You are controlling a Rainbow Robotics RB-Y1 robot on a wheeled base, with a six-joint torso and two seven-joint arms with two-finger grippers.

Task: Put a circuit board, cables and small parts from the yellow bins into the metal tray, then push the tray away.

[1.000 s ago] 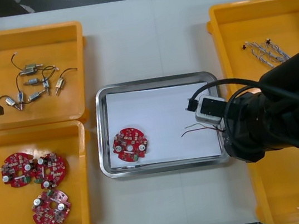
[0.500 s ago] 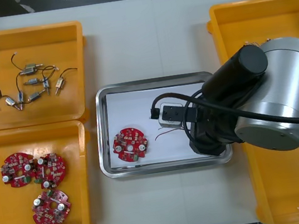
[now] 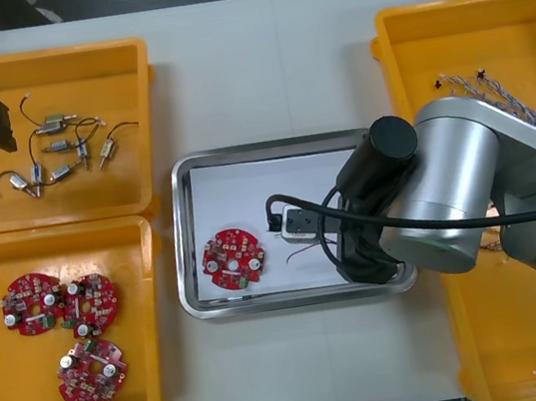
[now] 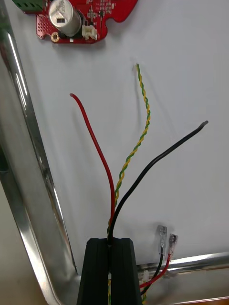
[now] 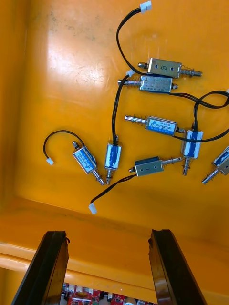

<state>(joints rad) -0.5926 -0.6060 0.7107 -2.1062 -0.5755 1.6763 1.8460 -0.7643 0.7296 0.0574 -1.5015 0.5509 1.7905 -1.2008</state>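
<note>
- The right arm bends over the right half of the metal tray (image 3: 270, 148), with the right gripper (image 4: 110, 242) low beside the tray's corner rim.
- Its fingers pinch tight on a cable bundle (image 4: 113, 217): red, black and twisted yellow-green strands fan out over the white floor.
- Bare white floor separates the strand tips from the circuit board (image 3: 233, 259) in the tray.
- The left gripper (image 5: 107, 236) hovers over the far left yellow bin (image 3: 109, 83), fingers wide apart and empty, short of the small metal parts (image 5: 157, 81).
</note>
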